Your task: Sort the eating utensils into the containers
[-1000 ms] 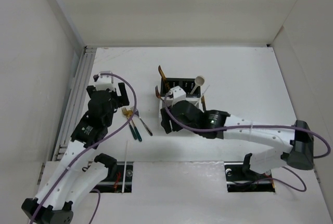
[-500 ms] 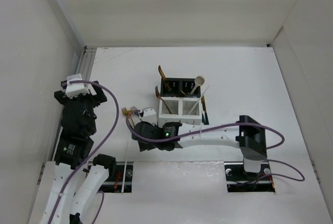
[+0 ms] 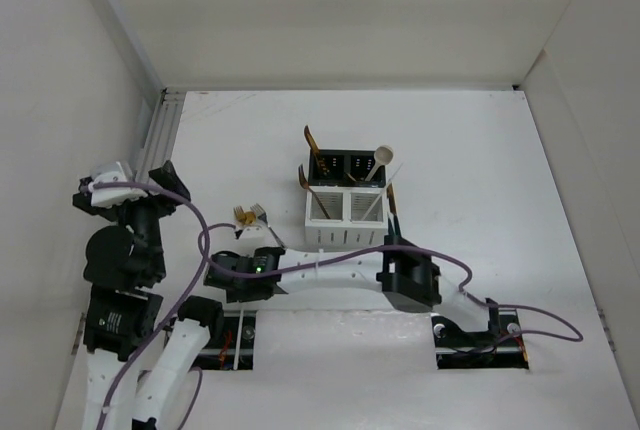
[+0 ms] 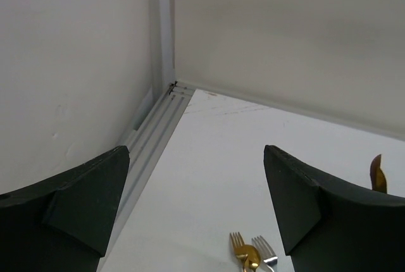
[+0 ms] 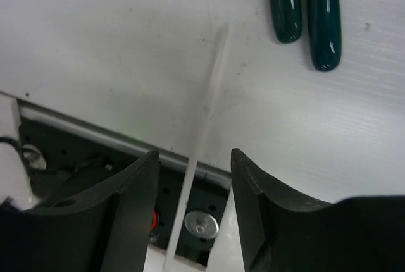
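Note:
The containers, two black bins [image 3: 345,165] behind two white slotted bins [image 3: 345,210], stand mid-table and hold several utensils, among them a cream spoon [image 3: 384,155] and a gold utensil [image 3: 311,140]. Forks [image 3: 245,215] lie left of the bins; they show in the left wrist view as a gold fork [image 4: 243,253] and a silver fork [image 4: 267,256]. My right gripper [image 3: 220,276] [image 5: 194,158] is open, low over a white chopstick [image 5: 205,120] that lies across the table's near edge. Two dark teal handles [image 5: 304,6] lie just beyond it. My left gripper [image 3: 150,185] [image 4: 196,158] is open, empty, raised at the far left.
A dark cutout with a screw [image 5: 201,224] lies under the chopstick's near end. The left wall and a grooved rail [image 4: 155,129] run along the table's left side. A second base cutout [image 3: 480,345] is at the near right.
My right arm has swung from the bins to the near left and come down over the white chopstick. My left arm has drawn back left, away from the forks.

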`<control>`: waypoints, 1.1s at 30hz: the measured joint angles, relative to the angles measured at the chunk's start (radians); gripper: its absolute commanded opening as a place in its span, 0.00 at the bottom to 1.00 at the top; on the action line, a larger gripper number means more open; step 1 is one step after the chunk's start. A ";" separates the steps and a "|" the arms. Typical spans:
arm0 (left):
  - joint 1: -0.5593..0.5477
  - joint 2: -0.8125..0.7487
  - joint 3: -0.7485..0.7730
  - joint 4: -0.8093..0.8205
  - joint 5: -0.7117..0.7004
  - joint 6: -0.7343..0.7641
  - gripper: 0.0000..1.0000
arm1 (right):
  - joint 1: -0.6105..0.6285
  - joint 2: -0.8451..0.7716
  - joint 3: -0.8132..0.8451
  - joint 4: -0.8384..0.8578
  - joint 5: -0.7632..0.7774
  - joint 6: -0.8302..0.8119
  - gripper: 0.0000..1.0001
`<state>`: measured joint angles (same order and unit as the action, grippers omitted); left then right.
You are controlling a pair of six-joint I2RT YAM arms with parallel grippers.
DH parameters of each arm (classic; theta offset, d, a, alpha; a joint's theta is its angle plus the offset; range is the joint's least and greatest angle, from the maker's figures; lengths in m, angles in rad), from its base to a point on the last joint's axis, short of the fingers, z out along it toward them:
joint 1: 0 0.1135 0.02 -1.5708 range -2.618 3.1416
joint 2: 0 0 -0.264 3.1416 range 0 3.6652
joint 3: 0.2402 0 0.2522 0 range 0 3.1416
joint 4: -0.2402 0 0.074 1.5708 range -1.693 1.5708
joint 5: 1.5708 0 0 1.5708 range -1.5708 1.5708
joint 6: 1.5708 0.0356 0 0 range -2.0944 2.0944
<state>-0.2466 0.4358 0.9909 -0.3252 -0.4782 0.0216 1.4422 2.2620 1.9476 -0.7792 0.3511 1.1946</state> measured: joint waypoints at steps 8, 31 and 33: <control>0.000 -0.093 0.000 -0.002 0.028 -0.020 0.86 | 0.001 0.148 0.144 -0.074 -0.014 0.058 0.53; -0.022 -0.092 -0.002 -0.043 0.028 -0.106 0.87 | 0.019 0.159 0.158 -0.168 -0.033 0.172 0.00; -0.022 -0.092 -0.002 -0.043 0.024 -0.108 0.87 | 0.019 0.159 0.156 -0.166 -0.032 0.176 0.00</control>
<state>-0.2687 0.3435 0.9894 -0.3683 -0.4538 -0.0868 1.4616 2.4207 2.1033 -0.9447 0.3191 1.3705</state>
